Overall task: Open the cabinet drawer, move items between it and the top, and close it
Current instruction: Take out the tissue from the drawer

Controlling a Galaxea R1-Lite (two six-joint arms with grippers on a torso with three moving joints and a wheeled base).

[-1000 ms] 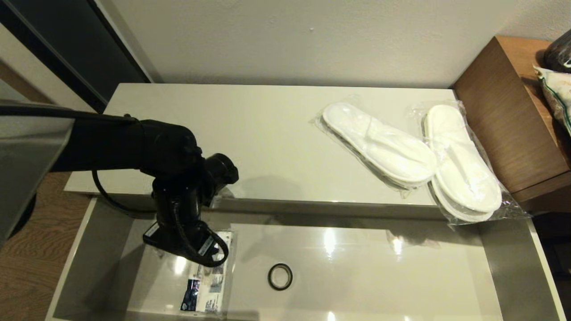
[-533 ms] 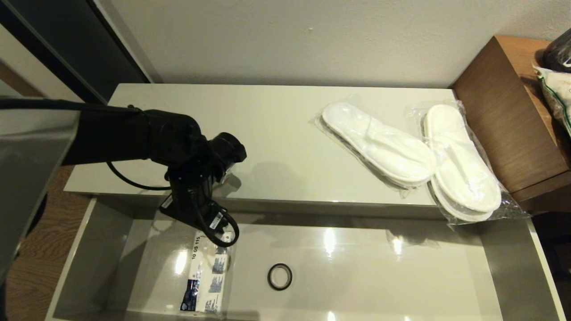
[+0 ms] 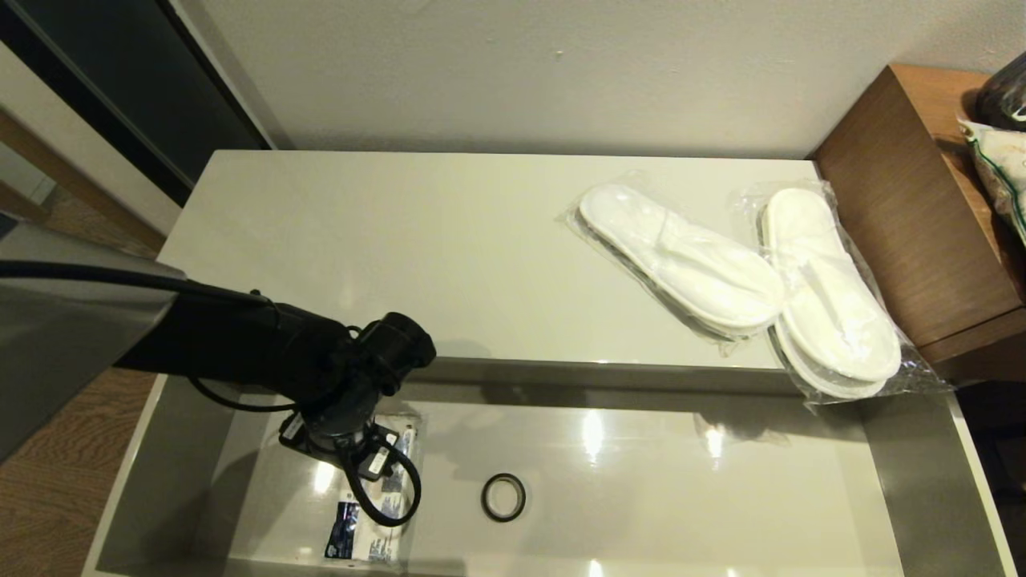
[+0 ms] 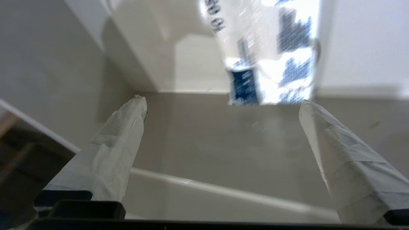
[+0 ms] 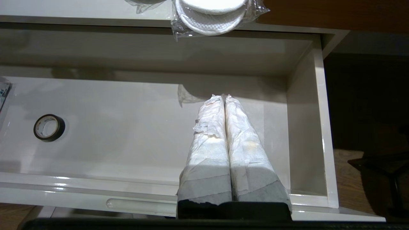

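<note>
The cabinet drawer (image 3: pixel 136 473) stands pulled out below the cream top (image 3: pixel 449 256). A flat white packet (image 3: pixel 365 525) with blue-black print lies on the drawer floor at the left. My left gripper (image 4: pixel 222 101) hangs open over it, nothing between its taped fingers. The packet (image 4: pixel 271 57) shows just past the tips. In the head view the black left wrist (image 3: pixel 345 417) hides those fingers. Two bagged pairs of white slippers (image 3: pixel 681 256) (image 3: pixel 834 304) lie on the top at the right. My right gripper (image 5: pixel 223 95) is shut and empty above the drawer's right end (image 5: pixel 306 127).
A small black ring (image 3: pixel 503 497) lies mid-drawer, right of the packet. A taller brown wooden desk (image 3: pixel 906 216) with bags on it adjoins the cabinet on the right. One slipper bag (image 5: pixel 211 16) overhangs the top's front edge above the drawer. A wall runs behind the cabinet.
The left wrist lifted from the packet toward the top's front edge, then dropped back over the packet with the forearm lower. The packet, ring and slippers have not moved.
</note>
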